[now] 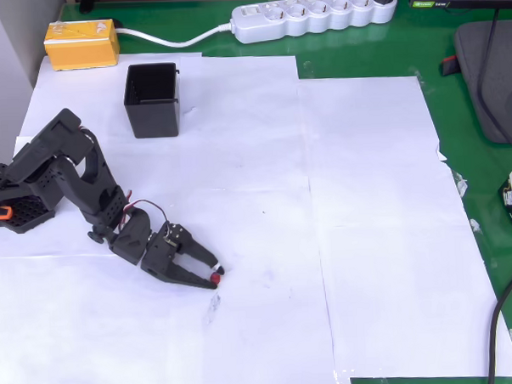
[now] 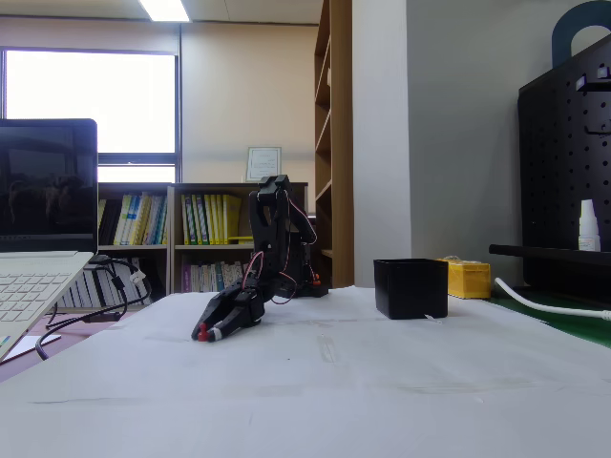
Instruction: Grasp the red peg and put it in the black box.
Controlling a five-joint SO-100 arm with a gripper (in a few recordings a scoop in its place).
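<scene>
The pincer (image 1: 214,275) sits low on the bench's paper sheets (image 1: 368,238), its tips narrowed around the red peg (image 1: 215,280). The black box (image 1: 153,100) stands well apart near the far-left corner, beside a yellow block (image 1: 81,43); open paper lies between.

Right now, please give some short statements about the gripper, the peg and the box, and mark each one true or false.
1. The gripper is down at the paper, with the red peg at its fingertips. True.
2. The peg lies inside the black box. False: it is at the gripper tips, well away from the box.
3. The box stands upright with its opening upward. True.
4. A yellow block stands inside the box. False: it sits apart, beyond the paper's corner.
</scene>
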